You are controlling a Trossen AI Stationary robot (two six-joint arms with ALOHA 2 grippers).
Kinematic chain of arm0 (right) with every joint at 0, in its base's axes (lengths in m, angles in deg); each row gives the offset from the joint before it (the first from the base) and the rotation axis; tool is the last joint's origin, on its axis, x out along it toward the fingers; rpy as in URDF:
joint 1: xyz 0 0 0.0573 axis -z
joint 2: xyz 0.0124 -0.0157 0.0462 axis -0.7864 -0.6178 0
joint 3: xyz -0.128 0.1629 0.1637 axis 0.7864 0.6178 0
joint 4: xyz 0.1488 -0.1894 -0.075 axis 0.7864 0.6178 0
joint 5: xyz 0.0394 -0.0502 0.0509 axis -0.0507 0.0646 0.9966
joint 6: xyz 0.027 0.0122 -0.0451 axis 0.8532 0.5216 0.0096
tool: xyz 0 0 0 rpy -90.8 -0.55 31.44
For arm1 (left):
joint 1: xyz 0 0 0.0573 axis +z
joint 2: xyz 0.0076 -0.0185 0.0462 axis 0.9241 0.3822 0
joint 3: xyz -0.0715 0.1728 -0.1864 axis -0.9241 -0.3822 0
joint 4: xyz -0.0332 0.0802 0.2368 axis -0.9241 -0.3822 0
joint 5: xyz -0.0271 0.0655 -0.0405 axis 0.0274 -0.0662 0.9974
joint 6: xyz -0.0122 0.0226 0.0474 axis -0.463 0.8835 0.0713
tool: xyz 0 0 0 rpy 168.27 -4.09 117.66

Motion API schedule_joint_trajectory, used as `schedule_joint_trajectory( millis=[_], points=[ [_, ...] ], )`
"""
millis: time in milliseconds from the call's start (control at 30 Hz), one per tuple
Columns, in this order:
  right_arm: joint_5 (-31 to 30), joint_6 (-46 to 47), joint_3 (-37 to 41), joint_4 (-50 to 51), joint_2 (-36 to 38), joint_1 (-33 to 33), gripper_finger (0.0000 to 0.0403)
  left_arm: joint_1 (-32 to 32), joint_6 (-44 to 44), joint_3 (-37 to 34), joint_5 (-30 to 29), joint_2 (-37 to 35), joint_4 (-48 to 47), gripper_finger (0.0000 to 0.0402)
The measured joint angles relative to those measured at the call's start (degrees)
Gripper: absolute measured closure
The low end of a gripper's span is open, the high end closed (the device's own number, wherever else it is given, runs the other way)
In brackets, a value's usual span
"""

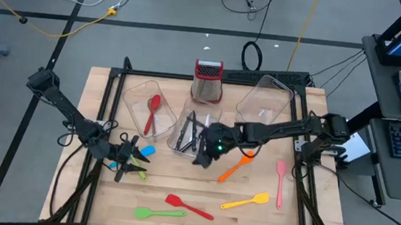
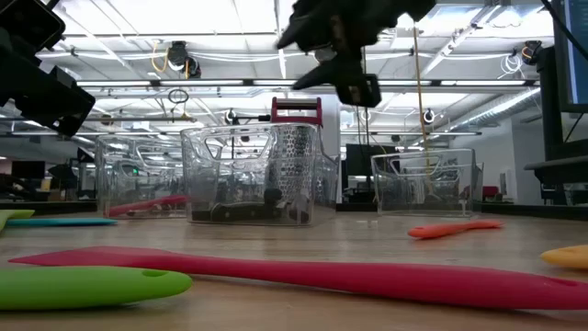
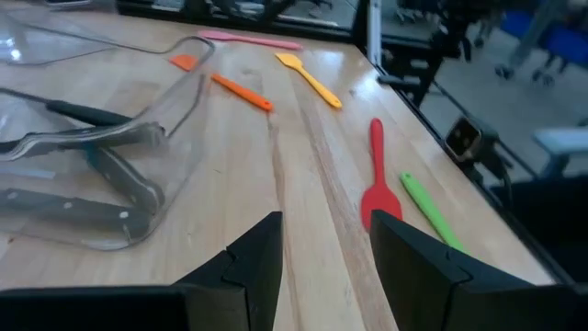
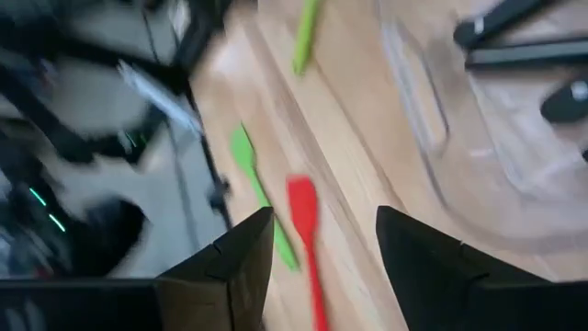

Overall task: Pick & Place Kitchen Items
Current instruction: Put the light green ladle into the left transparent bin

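Roughly half sorted: knives (image 1: 190, 132) and red spoon (image 1: 153, 108) sit in tubs, several spatulas (image 1: 249, 201) remain on the surface (image 1: 249, 219). Right tool (image 1: 208, 151) and left tool (image 1: 132, 159) both gape empty.

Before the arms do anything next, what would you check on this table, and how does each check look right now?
1. Right gripper jaws open and empty: ok.
2. Left gripper jaws apart, holding nothing: ok.
3. Knives sit inside the middle tub: ok.
4. Red spatula, green spatula, yellow spatula, orange spatula and pink spatula lie loose on the table: ok.
5. Box grater standing upright: ok.
6. Whether the blue utensil by the left gripper is clear of it: yes.
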Motion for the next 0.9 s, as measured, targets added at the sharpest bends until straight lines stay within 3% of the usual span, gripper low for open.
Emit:
schedule_joint_trajectory(
  millis=[367,600,900],
  points=[
    [-0.4,-13.7,0.1,9.5,0.9,-8.0,0.0223,-2.5,-12.0,0.0,-9.2,0.0,0.2,0.0234],
    [-7.7,-19.7,0.1,20.8,0.8,-11.8,0.0226,-3.6,-16.9,0.3,-12.5,0.1,-0.4,0.0234],
    [-10.9,-24.9,3.2,25.3,1.3,-13.8,0.0228,-3.6,-19.4,8.6,-14.4,9.9,-3.9,0.0234]
  ],
)
